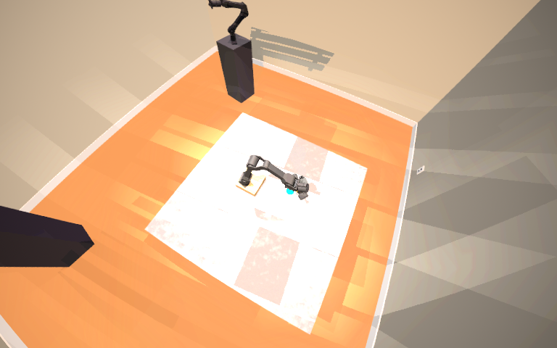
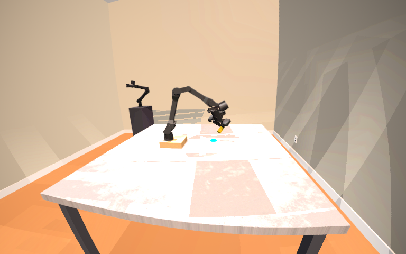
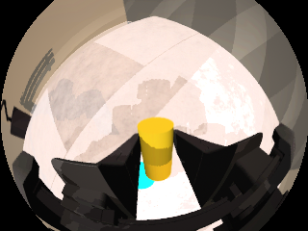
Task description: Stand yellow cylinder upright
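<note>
The yellow tall cylinder (image 2: 220, 129) (image 3: 157, 149) is held between the fingers of my gripper (image 2: 221, 126) (image 3: 156, 135), above the table. In the exterior view it is tilted, its lower end leaning to the left. The cyan circle (image 1: 289, 191) (image 2: 213, 140) (image 3: 145, 181) lies flat on the table, below and slightly left of the cylinder in the exterior view. In the wrist view the circle shows partly behind the cylinder and the left finger. In the top view the arm hides nearly all of the cylinder.
The arm's base stands on a wooden block (image 1: 255, 188) (image 2: 171, 144), left of the circle on the pale table (image 1: 196, 205) (image 2: 149, 185). A second small arm stands on a dark pedestal (image 1: 238, 73) (image 2: 141, 118) beyond the table. Another dark block (image 1: 36, 241) is at the left in the top view.
</note>
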Controlling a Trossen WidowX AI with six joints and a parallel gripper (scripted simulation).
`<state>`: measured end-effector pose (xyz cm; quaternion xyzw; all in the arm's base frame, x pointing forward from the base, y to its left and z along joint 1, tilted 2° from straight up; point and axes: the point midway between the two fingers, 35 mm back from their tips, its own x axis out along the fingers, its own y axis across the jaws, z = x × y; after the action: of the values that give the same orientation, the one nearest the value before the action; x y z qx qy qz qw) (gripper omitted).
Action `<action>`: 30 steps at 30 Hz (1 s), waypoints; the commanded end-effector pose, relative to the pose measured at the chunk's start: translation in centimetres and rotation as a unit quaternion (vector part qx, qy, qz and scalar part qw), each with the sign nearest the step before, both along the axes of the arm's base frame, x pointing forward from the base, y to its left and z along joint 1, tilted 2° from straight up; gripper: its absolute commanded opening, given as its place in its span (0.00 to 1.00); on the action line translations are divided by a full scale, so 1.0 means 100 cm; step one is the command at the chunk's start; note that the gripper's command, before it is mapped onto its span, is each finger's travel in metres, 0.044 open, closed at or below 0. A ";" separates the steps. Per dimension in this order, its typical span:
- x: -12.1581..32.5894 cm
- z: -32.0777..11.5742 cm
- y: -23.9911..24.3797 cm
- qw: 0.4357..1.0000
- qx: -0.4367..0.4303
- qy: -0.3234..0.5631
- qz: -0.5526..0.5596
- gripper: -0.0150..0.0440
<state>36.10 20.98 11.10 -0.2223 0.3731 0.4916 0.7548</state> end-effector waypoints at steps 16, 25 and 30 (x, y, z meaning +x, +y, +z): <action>0.007 0.002 -0.001 0.998 0.063 -0.019 -0.009 0.43; 0.009 0.002 -0.002 0.995 0.091 -0.027 -0.011 0.43; 0.009 0.003 -0.003 0.994 0.107 -0.032 -0.011 0.43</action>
<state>37.00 20.66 11.08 -0.1590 0.3050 0.5109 0.7878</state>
